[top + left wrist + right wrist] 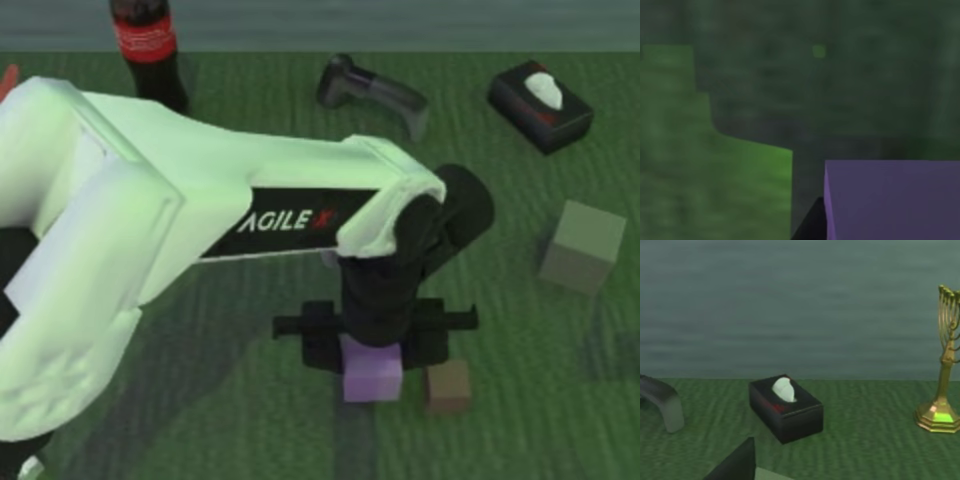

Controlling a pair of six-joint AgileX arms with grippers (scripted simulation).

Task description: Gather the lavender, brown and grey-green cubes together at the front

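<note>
The lavender cube [372,378] sits at the front centre on the green carpet [230,420]. My left gripper [372,352] comes down on it from above and is shut on it. In the left wrist view one dark finger [812,222] lies against the side of the lavender cube [890,200]. The small brown cube [447,386] stands just right of it, a narrow gap between them. The grey-green cube [583,246] is farther back at the right, alone. My right arm is out of the top view; one dark finger [737,462] shows in its wrist view.
A black tissue box [540,104] lies at the back right, a dark scanner [372,92] at the back centre, a cola bottle [148,45] at the back left. A gold candelabrum [942,365] stands in the right wrist view. My left arm [150,230] covers the left half.
</note>
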